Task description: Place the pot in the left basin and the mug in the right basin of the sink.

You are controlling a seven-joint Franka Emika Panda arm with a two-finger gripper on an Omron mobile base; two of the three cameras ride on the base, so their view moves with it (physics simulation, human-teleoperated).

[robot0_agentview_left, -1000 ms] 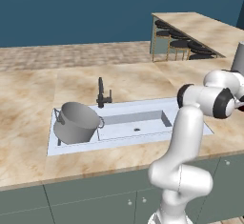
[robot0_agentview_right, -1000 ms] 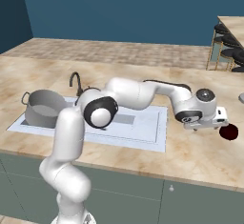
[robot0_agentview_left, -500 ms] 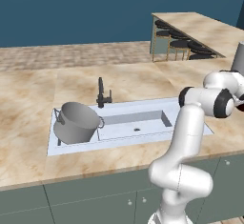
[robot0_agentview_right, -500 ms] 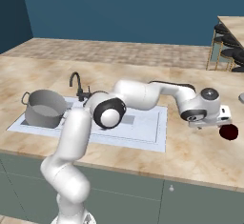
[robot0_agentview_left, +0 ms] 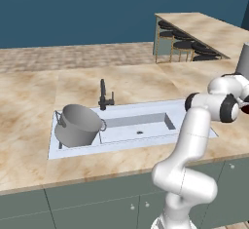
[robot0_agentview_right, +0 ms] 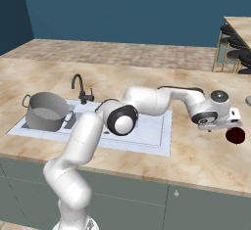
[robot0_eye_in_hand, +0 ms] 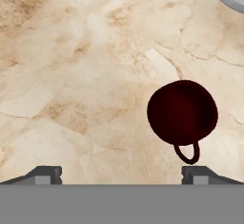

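Gripper [robot0_eye_in_hand: 121, 174], jaws spread wide and holding nothing, hovers over the counter [robot0_eye_in_hand: 71, 75] right of the sink [robot0_agentview_right: 157, 136], with the mug [robot0_eye_in_hand: 182, 111] just beyond its fingertips.

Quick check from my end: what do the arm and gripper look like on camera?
The arm is glossy white, made of rounded tubular links with dark round joint caps; the same look shows in the left base view. The gripper has two small dark grey, blocky fingertips. A thin dark line shows along part of the arm.
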